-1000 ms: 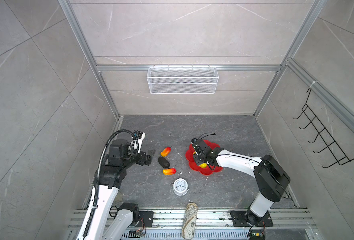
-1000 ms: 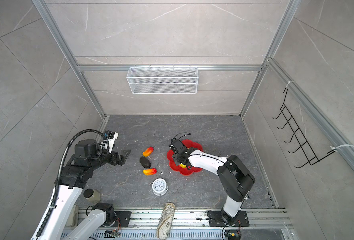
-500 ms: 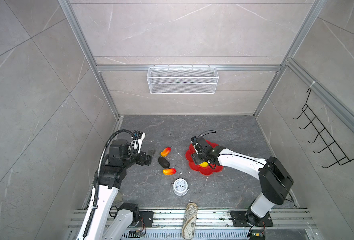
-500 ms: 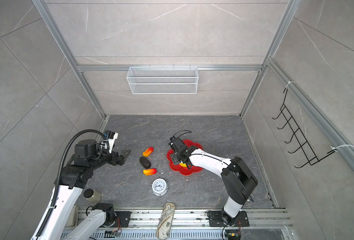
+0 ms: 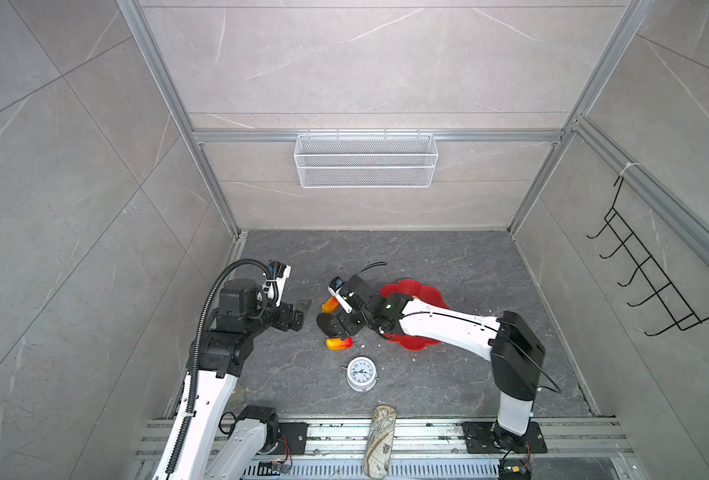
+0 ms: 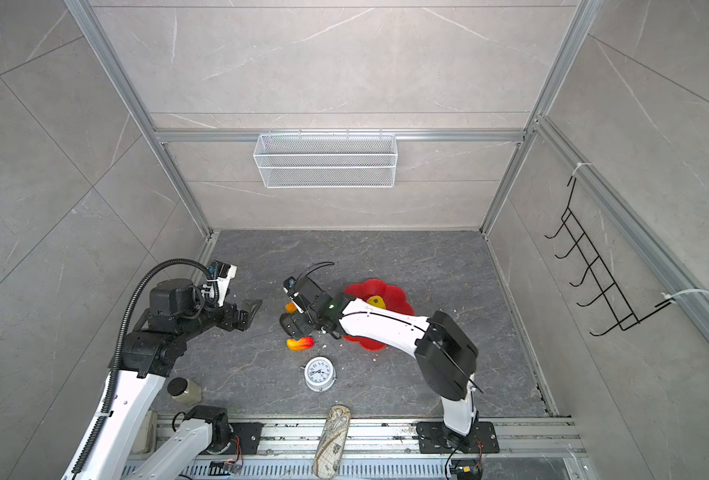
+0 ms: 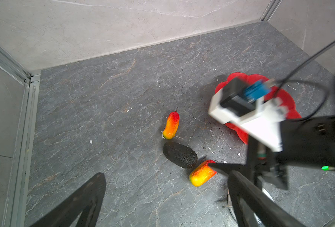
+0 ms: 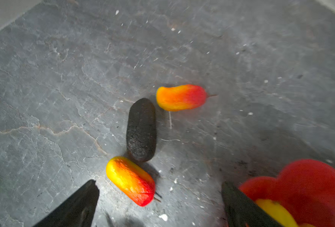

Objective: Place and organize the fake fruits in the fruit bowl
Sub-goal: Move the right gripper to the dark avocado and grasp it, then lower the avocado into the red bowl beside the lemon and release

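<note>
The right gripper (image 8: 158, 185) has left the fruit bowl (image 5: 408, 289) and hangs open near an orange fruit (image 8: 130, 180); a crooked drop could roll it away.

White alarm clock (image 5: 361, 373), wire mesh basket (image 5: 365, 166), patterned pouch (image 5: 379, 442)

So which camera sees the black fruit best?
The right wrist camera: the black fruit lies whole and biggest there. Left wrist: whole but smaller. In both top views the right hand partly covers it.
</note>
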`<state>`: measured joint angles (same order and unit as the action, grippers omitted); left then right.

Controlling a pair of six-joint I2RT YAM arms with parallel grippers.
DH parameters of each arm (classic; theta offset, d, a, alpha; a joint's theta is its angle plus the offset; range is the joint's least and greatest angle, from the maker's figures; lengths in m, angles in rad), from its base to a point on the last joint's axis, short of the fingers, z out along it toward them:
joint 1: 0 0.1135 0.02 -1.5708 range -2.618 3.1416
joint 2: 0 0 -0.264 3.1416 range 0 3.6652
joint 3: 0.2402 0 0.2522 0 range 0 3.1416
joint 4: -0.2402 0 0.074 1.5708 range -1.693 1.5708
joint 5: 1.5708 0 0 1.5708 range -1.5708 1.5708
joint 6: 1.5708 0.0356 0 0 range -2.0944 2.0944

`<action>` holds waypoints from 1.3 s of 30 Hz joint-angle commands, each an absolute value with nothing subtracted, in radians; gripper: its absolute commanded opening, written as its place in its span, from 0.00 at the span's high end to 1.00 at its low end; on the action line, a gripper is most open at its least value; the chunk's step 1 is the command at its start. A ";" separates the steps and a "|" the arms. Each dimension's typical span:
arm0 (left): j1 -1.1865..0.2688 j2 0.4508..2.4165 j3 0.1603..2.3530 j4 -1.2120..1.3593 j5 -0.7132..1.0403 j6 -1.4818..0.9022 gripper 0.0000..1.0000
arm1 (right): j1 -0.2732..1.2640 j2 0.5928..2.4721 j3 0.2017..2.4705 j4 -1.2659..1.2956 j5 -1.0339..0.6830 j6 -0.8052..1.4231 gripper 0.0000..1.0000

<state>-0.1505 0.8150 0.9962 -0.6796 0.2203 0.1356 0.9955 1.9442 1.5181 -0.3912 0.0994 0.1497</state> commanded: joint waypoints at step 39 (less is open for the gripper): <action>-0.144 0.791 1.001 -0.666 0.238 0.159 0.00 | 0.905 1.714 1.472 -0.402 0.199 0.169 0.69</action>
